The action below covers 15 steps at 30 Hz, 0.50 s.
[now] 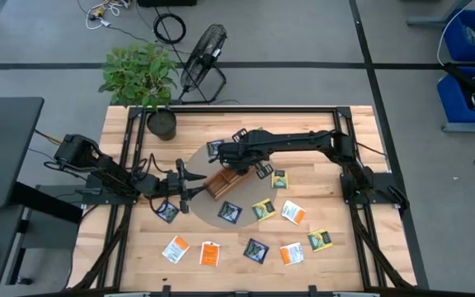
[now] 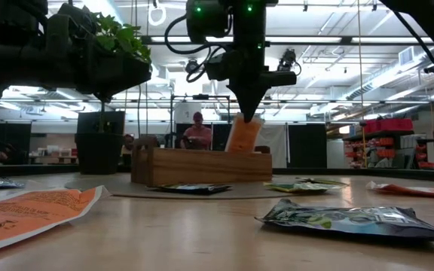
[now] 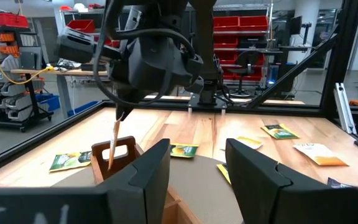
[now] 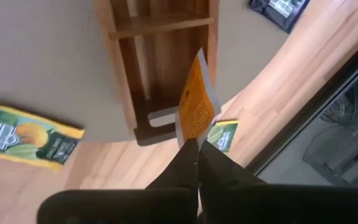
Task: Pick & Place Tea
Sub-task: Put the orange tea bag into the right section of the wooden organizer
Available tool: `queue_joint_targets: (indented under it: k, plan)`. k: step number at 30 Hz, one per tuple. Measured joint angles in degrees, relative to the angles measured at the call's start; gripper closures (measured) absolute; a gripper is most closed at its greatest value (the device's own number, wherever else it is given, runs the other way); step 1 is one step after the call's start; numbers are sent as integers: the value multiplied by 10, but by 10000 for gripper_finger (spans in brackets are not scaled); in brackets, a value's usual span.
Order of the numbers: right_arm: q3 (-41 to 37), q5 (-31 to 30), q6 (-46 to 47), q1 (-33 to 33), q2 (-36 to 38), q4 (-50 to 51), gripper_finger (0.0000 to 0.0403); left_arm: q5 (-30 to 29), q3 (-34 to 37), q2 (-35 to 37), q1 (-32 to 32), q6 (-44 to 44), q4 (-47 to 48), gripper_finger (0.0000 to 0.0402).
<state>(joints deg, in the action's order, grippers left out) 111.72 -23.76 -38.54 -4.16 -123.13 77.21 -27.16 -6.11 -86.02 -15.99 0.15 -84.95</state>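
Right gripper is clenching the top edge of an orange tea packet, fingers pinched together on it, and is hanging over the end compartment of the wooden tray. The right wrist view is showing the packet's lower edge reaching down over that end compartment; whether it is touching the wood cannot be told there. The low view is showing the same packet upright and slightly tilted, its lower part dipping behind the tray's wall. The left wrist view is giving it edge-on as a thin strip going into the tray's end slot.

Left gripper is waiting just beside the tray, at 9 o'clock of it in the high view, fingers parted with nothing between them; its own wrist view and the high view are showing that gap plainly.

The high view is showing the spread of loose tea packets: orange, yellow-green and navy ones lying flat from 3 to 7 o'clock of the tray, on the round grey mat and the wooden table. A potted plant is standing at 11 o'clock
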Motion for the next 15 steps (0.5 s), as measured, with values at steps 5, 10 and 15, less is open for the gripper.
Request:
queue_joint_targets:
  k: [5, 10, 15]
  plan:
    - [0, 18, -11, 0, 0, -15, 403, 0, 0, 0, 0, -1, 0, 239]
    - [0, 41, -16, 0, -2, -38, 403, 0, 0, 0, 0, 0, 0, 239]
    - [0, 47, -21, -3, -4, -47, 403, 0, 0, 0, 0, 0, 1, 239]
